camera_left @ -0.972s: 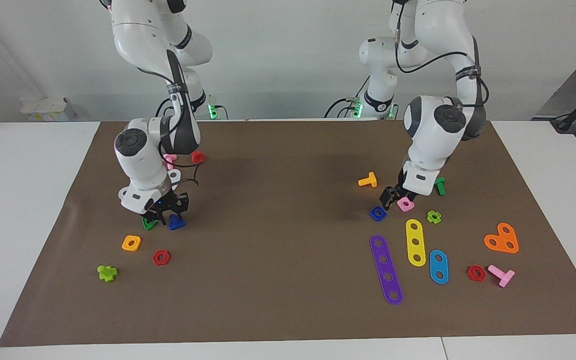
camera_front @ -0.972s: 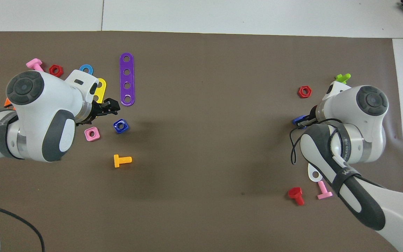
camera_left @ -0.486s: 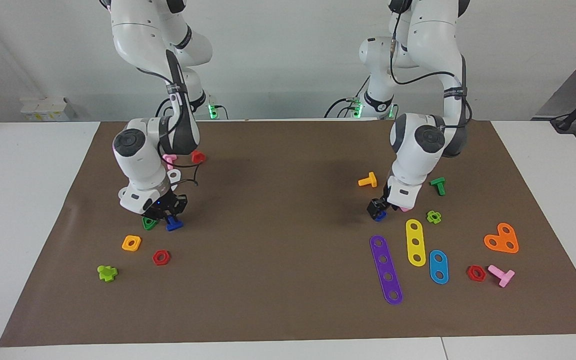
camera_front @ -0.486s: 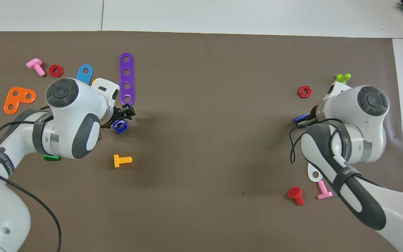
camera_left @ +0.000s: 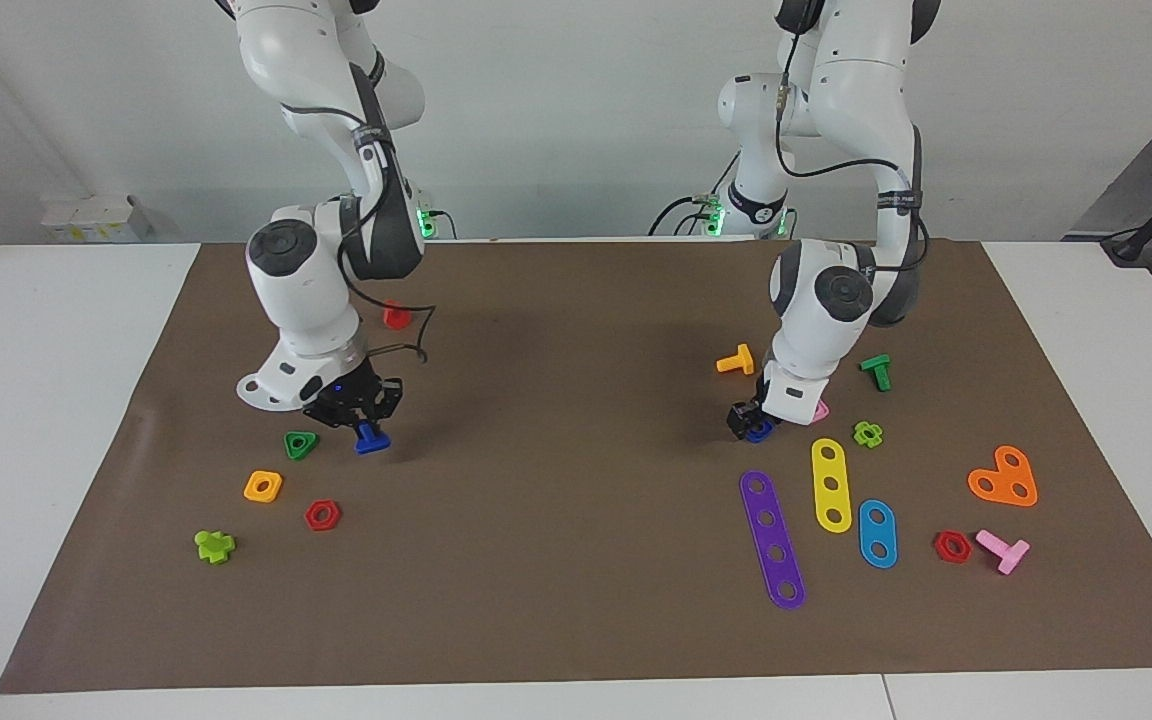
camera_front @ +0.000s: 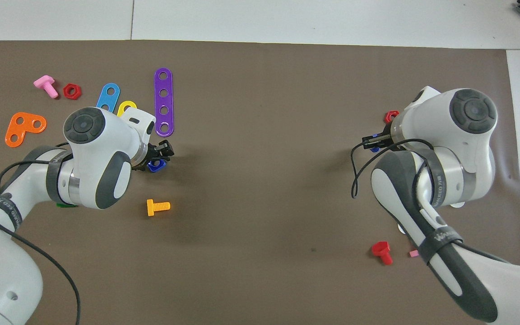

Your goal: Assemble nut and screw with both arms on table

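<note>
So far neither part is joined. The right claw (camera_left: 368, 428) has closed on the screw (camera_left: 372, 440) and holds it well above the table (camera_left: 576, 600) beside a green nut (camera_left: 300, 444). The left claw (camera_left: 748, 420) is down around the nut (camera_left: 758, 431), which lies on the table; I cannot tell whether its grip has closed. Lifting the nut, meeting and threading remain.
</note>
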Controlling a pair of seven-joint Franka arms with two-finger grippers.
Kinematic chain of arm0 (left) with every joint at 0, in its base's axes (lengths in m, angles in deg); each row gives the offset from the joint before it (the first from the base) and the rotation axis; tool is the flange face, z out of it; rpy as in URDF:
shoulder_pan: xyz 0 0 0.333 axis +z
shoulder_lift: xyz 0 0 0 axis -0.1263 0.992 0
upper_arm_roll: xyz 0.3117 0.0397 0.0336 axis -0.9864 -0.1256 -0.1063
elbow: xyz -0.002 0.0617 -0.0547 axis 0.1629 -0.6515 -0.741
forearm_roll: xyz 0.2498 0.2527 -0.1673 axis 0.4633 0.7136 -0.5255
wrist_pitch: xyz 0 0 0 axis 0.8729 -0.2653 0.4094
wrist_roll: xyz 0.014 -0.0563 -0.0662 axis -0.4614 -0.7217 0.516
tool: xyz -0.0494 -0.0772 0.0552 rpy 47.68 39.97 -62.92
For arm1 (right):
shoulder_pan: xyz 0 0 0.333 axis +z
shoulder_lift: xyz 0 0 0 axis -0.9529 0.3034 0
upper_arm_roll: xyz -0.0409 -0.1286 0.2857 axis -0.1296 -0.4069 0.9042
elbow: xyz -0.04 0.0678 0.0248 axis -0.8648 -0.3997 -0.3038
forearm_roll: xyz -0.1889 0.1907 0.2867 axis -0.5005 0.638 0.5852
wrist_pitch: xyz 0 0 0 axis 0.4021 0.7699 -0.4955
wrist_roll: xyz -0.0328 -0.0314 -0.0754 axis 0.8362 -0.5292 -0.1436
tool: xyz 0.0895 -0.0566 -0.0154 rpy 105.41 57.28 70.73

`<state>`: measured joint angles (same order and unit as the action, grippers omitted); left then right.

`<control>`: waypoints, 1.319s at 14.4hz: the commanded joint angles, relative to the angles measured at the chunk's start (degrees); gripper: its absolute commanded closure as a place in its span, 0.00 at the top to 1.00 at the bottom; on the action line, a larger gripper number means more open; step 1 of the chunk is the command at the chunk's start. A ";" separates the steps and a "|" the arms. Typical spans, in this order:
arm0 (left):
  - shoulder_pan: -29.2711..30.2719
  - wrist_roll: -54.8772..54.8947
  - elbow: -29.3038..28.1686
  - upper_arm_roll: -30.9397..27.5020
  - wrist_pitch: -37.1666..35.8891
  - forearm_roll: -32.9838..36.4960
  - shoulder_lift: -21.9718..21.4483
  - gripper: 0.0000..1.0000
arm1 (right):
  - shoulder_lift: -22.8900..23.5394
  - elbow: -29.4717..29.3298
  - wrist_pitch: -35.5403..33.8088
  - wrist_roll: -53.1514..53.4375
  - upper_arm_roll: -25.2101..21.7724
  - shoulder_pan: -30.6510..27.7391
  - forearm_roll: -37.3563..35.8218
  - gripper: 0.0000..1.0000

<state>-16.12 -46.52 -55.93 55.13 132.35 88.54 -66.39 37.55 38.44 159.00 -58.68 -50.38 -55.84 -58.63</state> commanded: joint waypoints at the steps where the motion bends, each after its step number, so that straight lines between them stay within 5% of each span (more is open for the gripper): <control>1: -1.15 -0.35 -1.76 -0.97 1.23 -0.09 -0.89 0.73 | 1.17 -4.57 -2.32 10.45 0.19 6.68 0.02 0.00; 9: -2.03 -0.35 -1.41 -0.97 -0.80 -0.09 -1.07 0.70 | 17.41 -20.64 -1.45 39.19 -0.07 25.32 -2.16 0.00; 19: -1.59 0.70 -1.06 -0.97 -0.80 2.02 -0.98 0.40 | 22.01 -20.66 8.31 41.60 0.11 24.54 -5.44 0.00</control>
<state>-17.27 -46.28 -56.31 54.83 131.88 89.42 -66.64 58.81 18.86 166.35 -17.68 -50.57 -30.80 -63.85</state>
